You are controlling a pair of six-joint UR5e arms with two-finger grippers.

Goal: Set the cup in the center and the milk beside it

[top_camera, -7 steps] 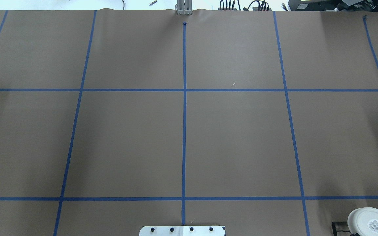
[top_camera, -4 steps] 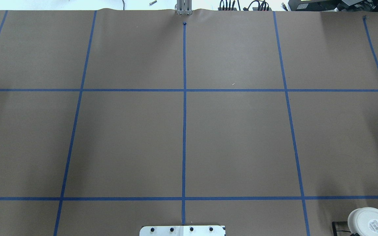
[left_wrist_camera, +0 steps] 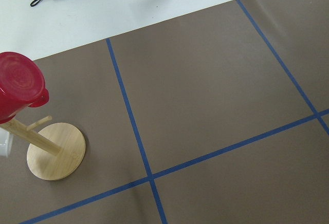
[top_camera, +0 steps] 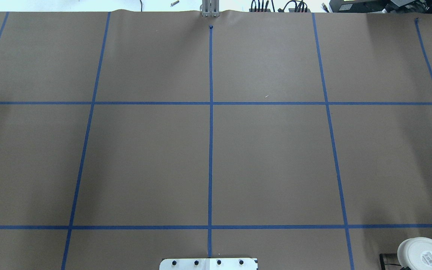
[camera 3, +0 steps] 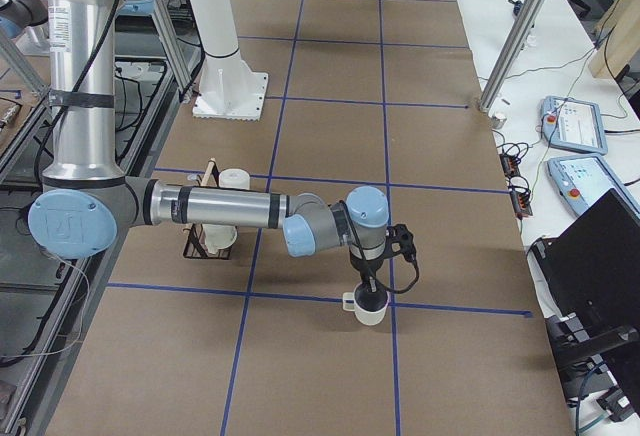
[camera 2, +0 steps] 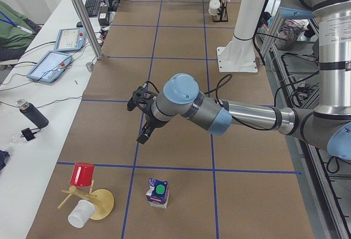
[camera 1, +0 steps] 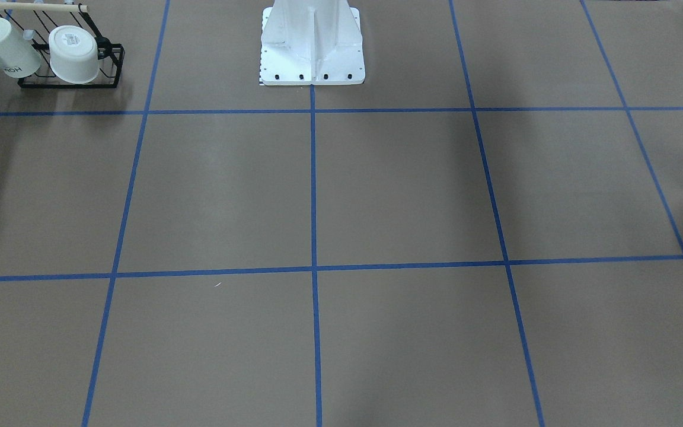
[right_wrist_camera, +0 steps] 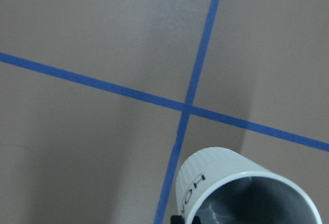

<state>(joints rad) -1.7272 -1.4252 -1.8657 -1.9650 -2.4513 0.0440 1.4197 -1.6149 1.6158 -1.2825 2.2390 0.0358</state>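
The cup (camera 3: 368,305), a small white mug with a loop handle, is held above the brown paper at a tape crossing, far toward my right end of the table. It fills the bottom of the right wrist view (right_wrist_camera: 241,193), dark grey inside. My right gripper (camera 3: 373,281) is shut on its rim. The milk (camera 2: 157,192) stands upright near my left end. My left gripper (camera 2: 143,125) hangs above the table short of it, state unclear. The center (top_camera: 210,165) is bare.
A wooden mug tree (camera 2: 90,200) with a red cup (camera 2: 82,174) stands next to the milk and shows in the left wrist view (left_wrist_camera: 56,151). A black rack (camera 1: 69,83) holds a wide white cup (camera 1: 73,53) and a taller mug (camera 1: 3,44).
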